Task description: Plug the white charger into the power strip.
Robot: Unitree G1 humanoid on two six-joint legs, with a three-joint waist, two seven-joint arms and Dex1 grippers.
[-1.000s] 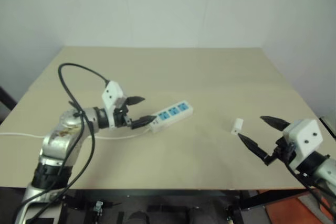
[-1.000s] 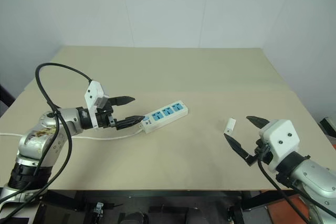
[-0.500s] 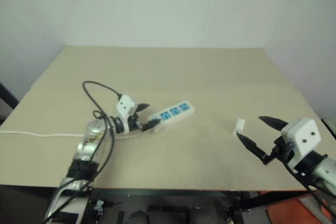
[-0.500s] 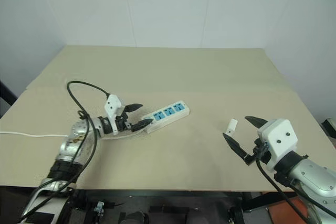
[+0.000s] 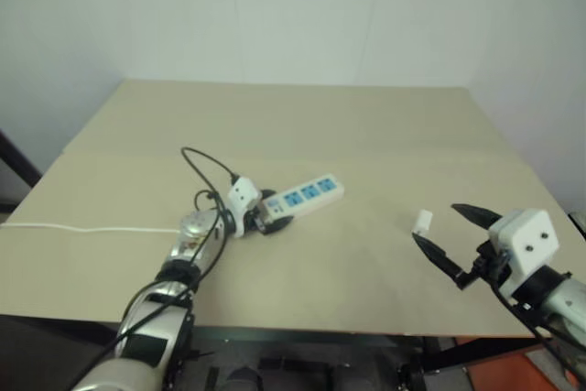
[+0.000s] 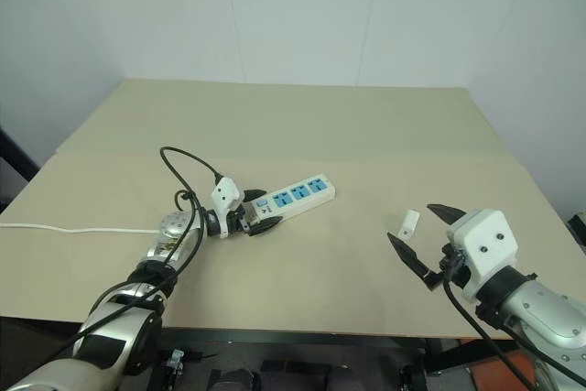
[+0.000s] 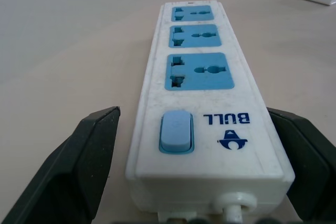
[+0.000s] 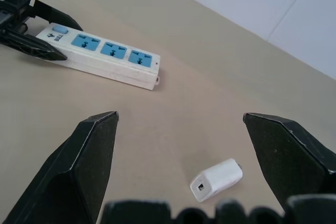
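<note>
The power strip (image 6: 295, 196) lies flat mid-table, its three blue socket faces up. My left gripper (image 6: 259, 214) is low on the table at the strip's switch end. It is open, one black finger (image 7: 79, 166) on each side of that end, with a gap to the strip (image 7: 199, 72) on the left side only. The white charger (image 6: 409, 221) lies on its side on the table to the right. My right gripper (image 5: 434, 222) hovers open just short of it. In the right wrist view the charger (image 8: 216, 179) sits between the two spread fingers, untouched.
The strip's thin white cord (image 6: 82, 229) runs left across the table towards its left edge. A black cable (image 6: 183, 167) loops above my left forearm. The tan table (image 6: 302, 125) ends close in front of both arms, and white walls stand behind it.
My left arm has come down and forward, so its open fingers now straddle the strip's switch end instead of hanging above it. The right gripper and the charger have kept still.
</note>
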